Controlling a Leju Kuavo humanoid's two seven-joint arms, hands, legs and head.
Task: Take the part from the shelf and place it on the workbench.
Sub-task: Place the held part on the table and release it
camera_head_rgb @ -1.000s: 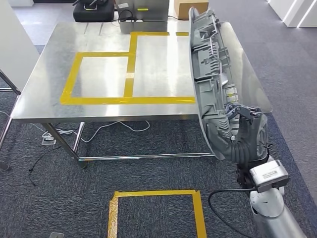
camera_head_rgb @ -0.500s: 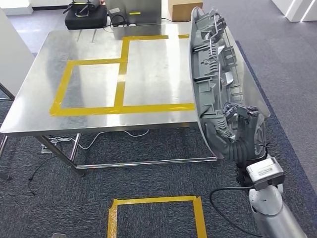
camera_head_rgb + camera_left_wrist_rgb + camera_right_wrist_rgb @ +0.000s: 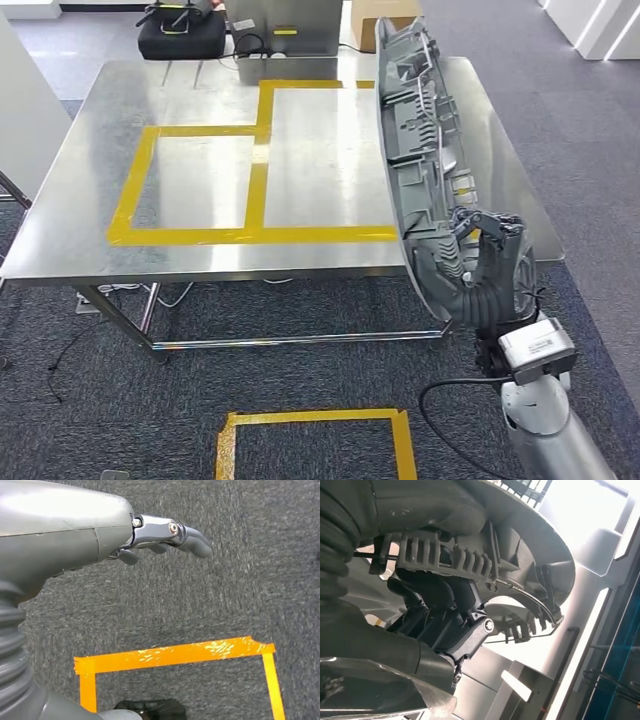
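The part (image 3: 423, 150) is a long grey ribbed plastic panel, held on edge above the right side of the workbench (image 3: 90, 210). My right hand (image 3: 490, 265) grips its near lower end, fingers hooked over the ribs; the right wrist view shows the dark fingers (image 3: 444, 625) wrapped into the part (image 3: 478, 555). My left hand (image 3: 166, 535) hangs over the carpet with fingers stretched out and nothing in it.
Yellow tape (image 3: 256, 180) marks two rectangles on the steel workbench top. A black case (image 3: 181, 35), a grey box (image 3: 287, 30) and a cardboard box (image 3: 362, 25) stand behind its far edge. A yellow taped square (image 3: 317, 435) lies on the carpet.
The whole view has shifted as the camera moved; the workbench now sits a little lower and more centred. The part stays in my right hand's grip.
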